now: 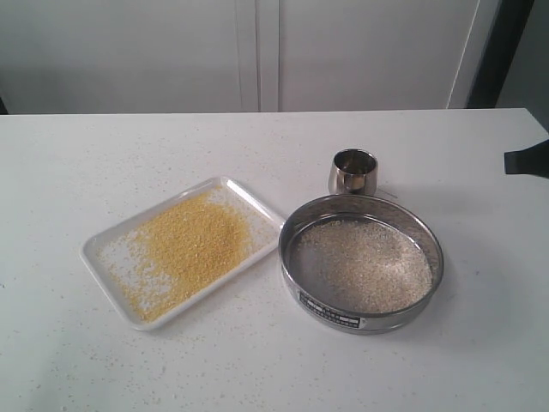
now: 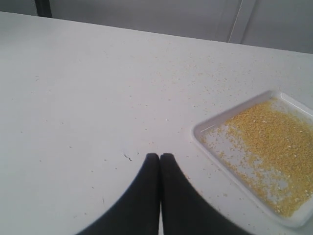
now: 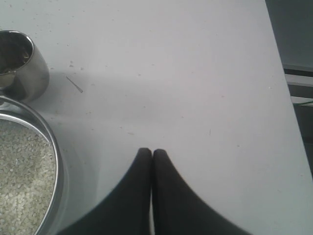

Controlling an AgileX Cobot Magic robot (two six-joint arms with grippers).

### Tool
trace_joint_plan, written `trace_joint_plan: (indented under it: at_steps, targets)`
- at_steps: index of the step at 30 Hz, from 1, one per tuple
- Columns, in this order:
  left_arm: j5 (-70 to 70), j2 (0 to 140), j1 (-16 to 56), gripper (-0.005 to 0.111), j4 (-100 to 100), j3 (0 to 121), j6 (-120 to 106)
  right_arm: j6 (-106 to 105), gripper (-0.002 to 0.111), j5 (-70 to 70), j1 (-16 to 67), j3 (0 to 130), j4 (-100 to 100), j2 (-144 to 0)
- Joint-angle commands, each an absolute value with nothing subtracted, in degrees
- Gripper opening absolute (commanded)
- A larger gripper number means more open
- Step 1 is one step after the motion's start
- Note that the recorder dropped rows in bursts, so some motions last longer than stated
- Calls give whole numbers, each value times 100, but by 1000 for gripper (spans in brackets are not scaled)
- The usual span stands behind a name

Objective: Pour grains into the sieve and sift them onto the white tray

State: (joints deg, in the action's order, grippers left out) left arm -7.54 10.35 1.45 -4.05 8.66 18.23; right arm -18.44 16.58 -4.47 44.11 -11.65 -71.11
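The white tray (image 1: pixel 111 270) lies left of centre on the table and carries fine yellow grains (image 1: pixel 190 243). To its right stands the round steel sieve (image 1: pixel 362 316) with off-white grains (image 1: pixel 364 264) on its mesh. The tray (image 2: pixel 208 128) with yellow grains (image 2: pixel 274 142) also shows in the left wrist view, and the sieve (image 3: pixel 53 161) in the right wrist view. My left gripper (image 2: pixel 160 156) is shut and empty above bare table beside the tray. My right gripper (image 3: pixel 151 152) is shut and empty over bare table beside the sieve. A dark piece of the right arm (image 1: pixel 527 159) shows at the right edge.
A small shiny steel cup (image 1: pixel 353 171) stands upright just behind the sieve and also appears as a cup (image 3: pixel 19 61) in the right wrist view. Stray grains speckle the white table (image 1: pixel 257 360). The table's right edge (image 3: pixel 283 98) lies near the right gripper.
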Motion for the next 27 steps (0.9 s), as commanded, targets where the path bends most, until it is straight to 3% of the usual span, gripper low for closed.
trace_joint_plan:
  at_steps: [1, 27]
  targets:
    - [-686, 1002, 130, 0, -367, 806, 1815, -1819, 0, 1619, -448, 4388, -1195, -7071]
    - [-910, 306, 130, 0, 372, 237, 385, -1819, 0, 1619, -448, 4388, -1195, -7071]
